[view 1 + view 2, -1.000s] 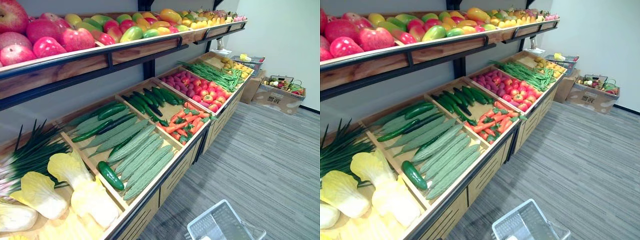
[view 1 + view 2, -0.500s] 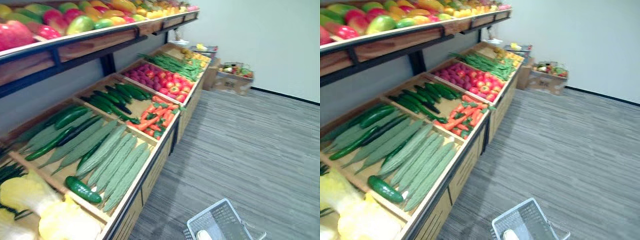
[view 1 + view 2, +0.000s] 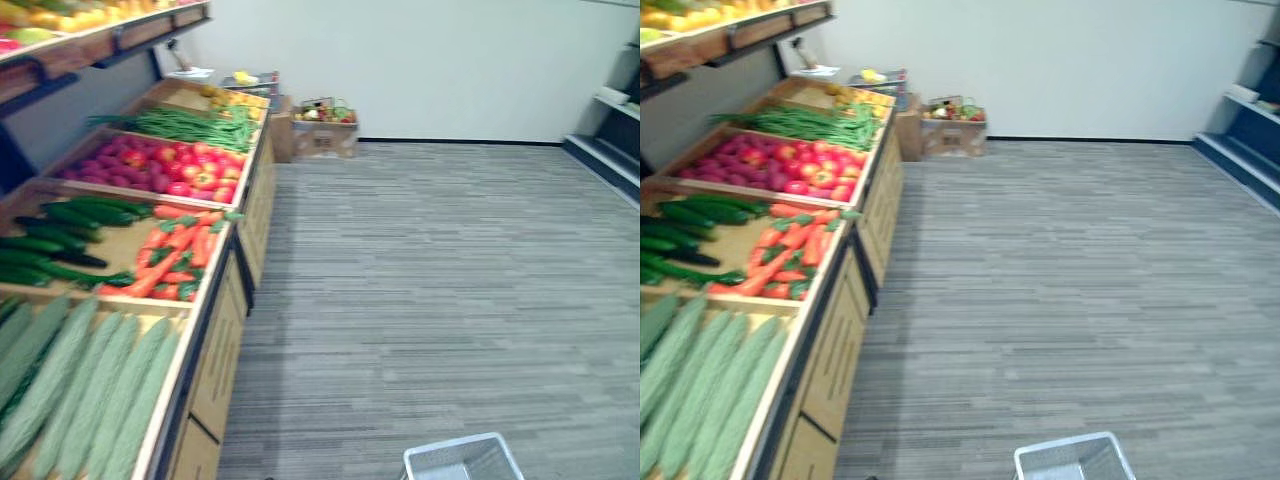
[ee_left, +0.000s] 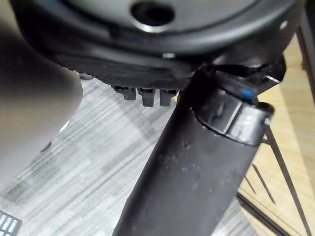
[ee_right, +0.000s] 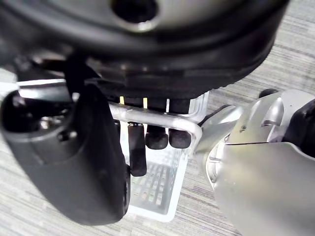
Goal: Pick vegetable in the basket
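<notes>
A white wire basket [image 3: 462, 460] hangs low over the grey floor, to the right of the wooden vegetable stand [image 3: 215, 330]. In the right wrist view my right hand [image 5: 74, 162] is shut on the basket's metal handle [image 5: 152, 118], with the basket's mesh [image 5: 162, 196] hanging below the fingers. On the stand lie carrots [image 3: 178, 250], dark cucumbers [image 3: 60, 215] and long ridged green gourds [image 3: 90, 390]. My left hand [image 4: 197, 162] hangs over the floor beside the stand with relaxed fingers, holding nothing.
Farther along the stand are red tomatoes [image 3: 170, 165] and green beans [image 3: 190, 125]. A fruit shelf [image 3: 100, 25] runs above. A cardboard box of produce [image 3: 322, 130] sits by the far wall. Dark shelving [image 3: 610, 130] stands at the right.
The camera has swung to the right: the stand has slid to the left, and the cabbages and spring onions have left the picture. The basket stays at the bottom edge.
</notes>
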You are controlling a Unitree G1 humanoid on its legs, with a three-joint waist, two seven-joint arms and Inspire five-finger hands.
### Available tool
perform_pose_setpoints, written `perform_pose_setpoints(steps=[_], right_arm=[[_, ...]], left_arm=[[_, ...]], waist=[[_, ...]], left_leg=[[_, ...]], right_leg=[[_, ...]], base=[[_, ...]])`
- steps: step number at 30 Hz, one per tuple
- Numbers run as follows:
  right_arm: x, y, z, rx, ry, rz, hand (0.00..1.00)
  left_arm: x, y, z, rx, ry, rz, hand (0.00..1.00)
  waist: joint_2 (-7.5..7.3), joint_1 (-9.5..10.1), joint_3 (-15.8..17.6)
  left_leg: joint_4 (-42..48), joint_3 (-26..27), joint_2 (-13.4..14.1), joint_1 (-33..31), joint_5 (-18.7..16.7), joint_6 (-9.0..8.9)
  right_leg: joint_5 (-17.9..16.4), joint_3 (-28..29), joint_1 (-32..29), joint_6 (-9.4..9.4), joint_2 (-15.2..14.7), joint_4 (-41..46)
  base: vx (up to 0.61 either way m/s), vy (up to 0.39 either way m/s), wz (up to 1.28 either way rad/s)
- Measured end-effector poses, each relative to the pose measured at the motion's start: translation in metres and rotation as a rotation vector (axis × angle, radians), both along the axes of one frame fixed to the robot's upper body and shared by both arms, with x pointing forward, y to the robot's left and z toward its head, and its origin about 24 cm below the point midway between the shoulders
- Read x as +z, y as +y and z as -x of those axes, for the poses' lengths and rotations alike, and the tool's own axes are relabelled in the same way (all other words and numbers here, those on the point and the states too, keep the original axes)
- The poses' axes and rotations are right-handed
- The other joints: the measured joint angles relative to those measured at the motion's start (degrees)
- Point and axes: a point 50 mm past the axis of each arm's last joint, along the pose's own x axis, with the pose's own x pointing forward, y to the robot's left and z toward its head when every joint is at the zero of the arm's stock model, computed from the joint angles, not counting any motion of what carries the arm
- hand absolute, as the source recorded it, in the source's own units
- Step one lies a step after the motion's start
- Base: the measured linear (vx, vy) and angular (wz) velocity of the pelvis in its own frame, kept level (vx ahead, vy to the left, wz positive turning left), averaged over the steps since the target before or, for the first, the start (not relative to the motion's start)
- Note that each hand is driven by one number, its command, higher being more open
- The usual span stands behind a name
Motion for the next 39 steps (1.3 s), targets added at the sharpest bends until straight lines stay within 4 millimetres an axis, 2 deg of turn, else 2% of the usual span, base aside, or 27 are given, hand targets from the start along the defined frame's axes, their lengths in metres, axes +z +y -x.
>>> perform_pose_setpoints(steps=[1,2,4,6,7,8,9,10,12,14,15,17,20,21,30,36,39], right_arm=[[-0.001,0.005,0.002,0.039,0.014,-0.009,0.0],[-0.002,0.007,0.003,0.053,0.021,-0.015,0.0],[-0.001,0.003,0.007,0.062,0.035,-0.012,0.0],[-0.001,0.003,0.009,0.066,0.046,-0.031,0.0],[-0.001,0.005,0.007,0.067,0.045,-0.043,0.0],[-0.001,0.004,0.004,0.074,0.043,-0.049,0.0],[0.0,-0.002,0.002,0.097,0.051,-0.047,0.0],[0.002,-0.008,0.002,0.126,0.056,-0.035,0.0],[0.003,-0.015,0.002,0.134,0.054,-0.02,0.0],[0.005,-0.02,0.001,0.14,0.049,-0.005,0.0],[0.005,-0.022,0.002,0.158,0.053,-0.001,0.0],[0.004,-0.02,0.009,0.161,0.065,-0.001,0.0],[0.004,-0.021,0.024,0.156,0.099,0.003,0.0],[0.001,-0.006,0.002,0.307,0.067,0.022,0.0],[0.0,-0.005,0.003,0.32,0.075,0.025,0.0],[-0.001,-0.002,0.004,0.312,0.092,0.053,0.0],[-0.001,0.0,0.004,0.329,0.113,0.065,0.0]], left_arm=[[0.001,0.002,-0.005,-0.006,-0.018,-0.02,1.0],[0.002,0.003,-0.007,-0.007,-0.023,-0.025,1.0],[0.003,0.001,-0.016,-0.008,-0.044,-0.019,1.0],[0.006,0.003,-0.027,0.0,-0.078,-0.02,1.0],[0.007,0.006,-0.03,0.003,-0.091,-0.027,1.0],[0.009,0.011,-0.032,0.011,-0.107,-0.041,1.0],[0.008,0.01,-0.027,0.035,-0.105,-0.037,1.0],[0.007,0.01,-0.021,0.063,-0.103,-0.034,1.0],[0.005,0.005,-0.01,0.075,-0.089,-0.016,1.0],[0.004,0.003,-0.004,0.079,-0.087,-0.008,1.0],[0.003,0.0,0.002,0.083,-0.072,-0.001,1.0],[0.0,-0.001,0.01,0.087,-0.037,0.009,1.0],[0.0,-0.002,0.008,0.084,-0.035,0.014,1.0],[0.001,0.0,-0.002,0.048,-0.058,0.012,1.0],[0.0,-0.002,-0.001,0.017,-0.044,0.004,1.0],[-0.002,-0.007,0.002,-0.094,0.018,-0.006,1.0],[-0.002,-0.008,0.003,-0.142,0.046,-0.027,1.0]], waist=[[-0.53,-0.22,0.28],[-0.67,-0.25,0.36],[-1.03,-0.46,0.56],[-1.53,-0.27,0.68],[-2.41,-0.12,0.8],[-2.98,0.36,1.06],[-3.0,1.94,1.11],[-2.52,2.82,1.22],[-1.95,2.8,1.21],[-0.94,2.85,0.84],[0.13,2.84,0.19],[0.34,2.15,-0.72],[0.47,1.67,-1.92],[-0.39,1.46,-1.4],[-0.34,1.49,-1.45],[0.96,1.49,-2.99],[1.08,1.52,-3.02]], left_leg=[[0.87,-0.15,0.7,-0.53,0.67,0.32],[0.85,-0.62,0.71,-0.75,1.14,0.18],[1.64,-2.89,0.92,-1.84,2.5,0.11],[5.68,-5.3,1.99,-3.85,2.11,0.65],[10.64,-8.13,2.64,-6.16,1.17,2.17],[15.17,-13.82,2.8,-8.83,-1.34,2.74],[16.59,-22.15,1.36,-10.4,-4.17,1.66],[16.29,-26.45,0.9,-11.12,-5.12,0.89],[13.0,-30.59,0.1,-12.54,-5.03,0.68],[10.6,-34.78,-0.35,-15.18,-2.14,0.58],[10.25,-35.1,-0.43,-15.26,0.6,1.17],[7.84,-34.74,-1.34,-14.63,0.98,1.47],[1.81,-34.95,-3.89,-12.85,4.01,2.41],[-4.43,-37.83,-6.55,-10.04,6.94,3.47],[-4.92,-38.52,-6.73,-9.88,6.95,3.47],[-6.43,-38.88,-6.8,-9.61,7.21,3.42],[-7.09,-38.63,-6.76,-7.63,7.23,3.37]], right_leg=[[1.72,1.1,0.9,-1.15,1.41,-3.34],[1.96,1.3,0.99,-1.46,1.57,-3.91],[2.03,1.01,1.06,-1.63,1.66,-4.38],[2.03,1.27,1.22,-1.64,1.77,-5.09],[2.2,2.03,1.23,-1.91,1.77,-5.58],[2.42,3.12,1.38,-2.18,1.79,-5.87],[2.7,5.98,1.53,-2.07,2.31,-6.23],[2.87,8.15,2.69,-1.39,3.29,-7.22],[3.07,10.66,3.55,-0.98,3.76,-7.57],[3.47,12.68,3.12,-0.37,4.48,-7.98],[3.78,14.19,3.05,0.11,5.13,-8.24],[4.3,14.79,3.13,0.93,4.37,-9.22],[4.21,14.35,1.81,1.71,2.33,-8.51],[7.79,12.8,5.36,2.71,1.5,-15.4],[7.98,11.68,6.18,2.99,1.52,-16.72],[8.01,10.62,6.4,3.14,1.56,-17.29],[7.74,10.52,8.17,3.56,1.59,-17.34]], base=[[0.0,-0.262,-0.49],[-0.04,-0.218,-0.24],[-0.05,-0.111,0.08],[-0.05,-0.09,0.12],[-0.08,-0.151,-0.09],[-0.08,-0.097,-0.65],[-0.08,-0.043,-1.09],[-0.07,0.035,-1.13],[-0.09,0.059,-0.82],[-0.08,0.052,-0.74],[-0.01,0.068,-0.58],[0.06,0.116,-0.22],[0.12,0.125,0.1],[0.05,0.049,0.05],[0.0,-0.001,0.04],[0.05,-0.004,0.05],[0.06,0.0,0.03]])
